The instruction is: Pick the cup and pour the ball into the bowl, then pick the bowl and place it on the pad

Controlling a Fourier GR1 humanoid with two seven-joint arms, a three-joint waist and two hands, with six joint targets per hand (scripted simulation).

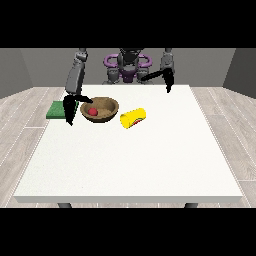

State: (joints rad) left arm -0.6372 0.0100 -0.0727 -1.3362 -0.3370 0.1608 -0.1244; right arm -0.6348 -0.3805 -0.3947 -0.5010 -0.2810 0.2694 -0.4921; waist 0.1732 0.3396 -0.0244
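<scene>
A large white bench (130, 160) fills the middle of the frame, with the robot (127, 67) small at the top centre behind it. In the upper left part of the bench stands a brown bowl (102, 109), upright, with a red ball (92, 111) lying inside it towards its left wall. Just right of the bowl a yellow cup (132, 118) lies on its side, its open mouth turned to the lower left; a dark reddish mark shows low on the cup's outer side, too small to make out. At the bench's left edge lies a green pad (56, 110), partly covered by the hand at the view's left (70, 111). That hand hangs with fingers pointing down between the pad and the bowl, while a dark part of it reaches to the bowl's left rim; whether it clasps the rim or only touches it I cannot tell. The hand at the view's right (169, 82) hangs above the bench's far edge, well apart from everything; its fingers point down, and I cannot tell whether they are spread or curled.
</scene>
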